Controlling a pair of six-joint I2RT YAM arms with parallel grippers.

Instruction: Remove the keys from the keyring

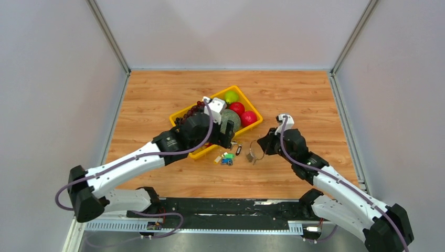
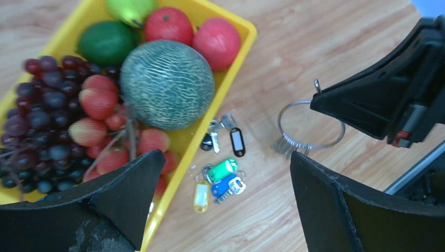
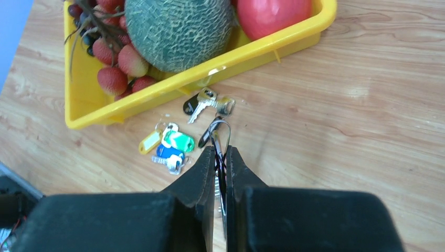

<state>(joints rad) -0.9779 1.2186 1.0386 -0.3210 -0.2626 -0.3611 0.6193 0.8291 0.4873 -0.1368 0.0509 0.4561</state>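
Note:
My right gripper [image 1: 261, 148] is shut on the keyring [image 1: 255, 151], a thin silvery wire loop held on edge just above the wood. In the right wrist view the ring [image 3: 221, 135] sticks out between the closed fingers [image 3: 207, 173]. In the left wrist view the ring [image 2: 309, 126] still carries a small bunch of silver keys [image 2: 285, 146]. Loose keys lie on the table: a black tag [image 2: 237, 142], silver keys [image 2: 215, 131], and green [image 2: 223, 169], blue [image 2: 225, 185] and yellow [image 2: 201, 193] tagged ones. My left gripper [image 2: 226, 154] hovers open and empty above them.
The yellow tray [image 1: 253, 103] holds a melon [image 2: 167, 84], grapes, strawberries, red apples and green fruit, right beside the loose keys. Its near rim [image 3: 136, 102] lies close to the keys. Grey walls enclose the wooden table.

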